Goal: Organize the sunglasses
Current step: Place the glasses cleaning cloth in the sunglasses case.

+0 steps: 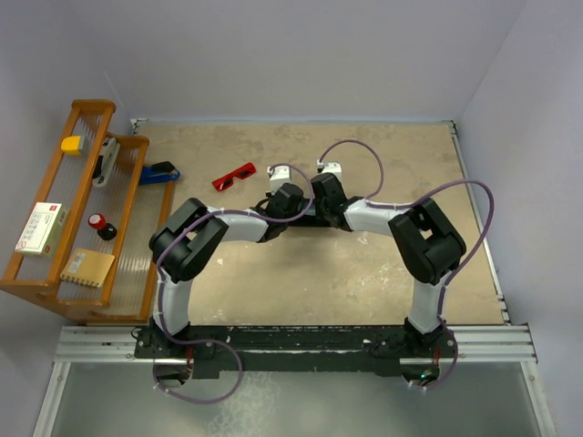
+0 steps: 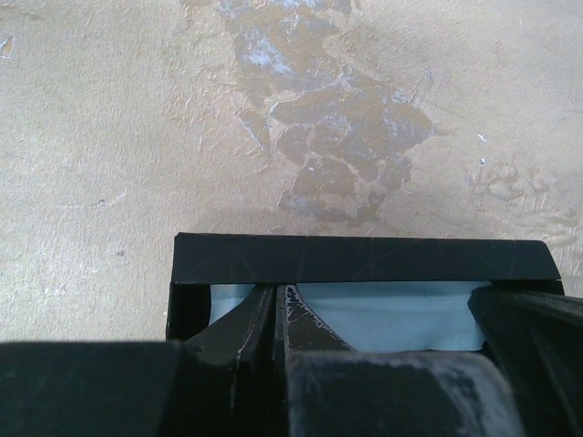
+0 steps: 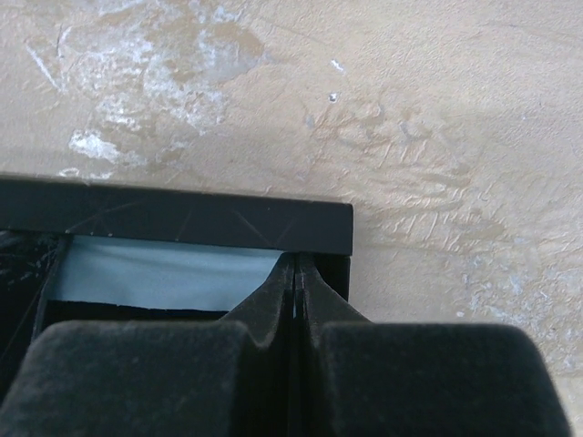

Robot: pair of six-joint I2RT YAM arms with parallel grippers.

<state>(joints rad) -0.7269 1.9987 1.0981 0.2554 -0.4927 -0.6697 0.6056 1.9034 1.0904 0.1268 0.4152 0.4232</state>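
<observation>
The red-framed sunglasses (image 1: 234, 176) lie on the tan table, left of and behind both grippers. My left gripper (image 1: 290, 202) and right gripper (image 1: 326, 195) meet at mid-table over a black oblong case, mostly hidden under them in the top view. The left wrist view shows the case (image 2: 364, 259) open, with a light blue cloth (image 2: 401, 314) inside. My left gripper (image 2: 276, 291) is shut, its tips over the cloth near the case's left end. In the right wrist view my right gripper (image 3: 296, 262) is shut at the right end of the case (image 3: 182, 218), beside the cloth (image 3: 155, 273). Nothing shows between either pair of fingertips.
A wooden rack (image 1: 55, 273) stands at the left edge, holding a yellow block (image 1: 71, 144), a white box (image 1: 41, 228), a tan pad (image 1: 86, 267) and small items. A blue and black object (image 1: 157, 173) lies beside the rack. Walls close the back and right.
</observation>
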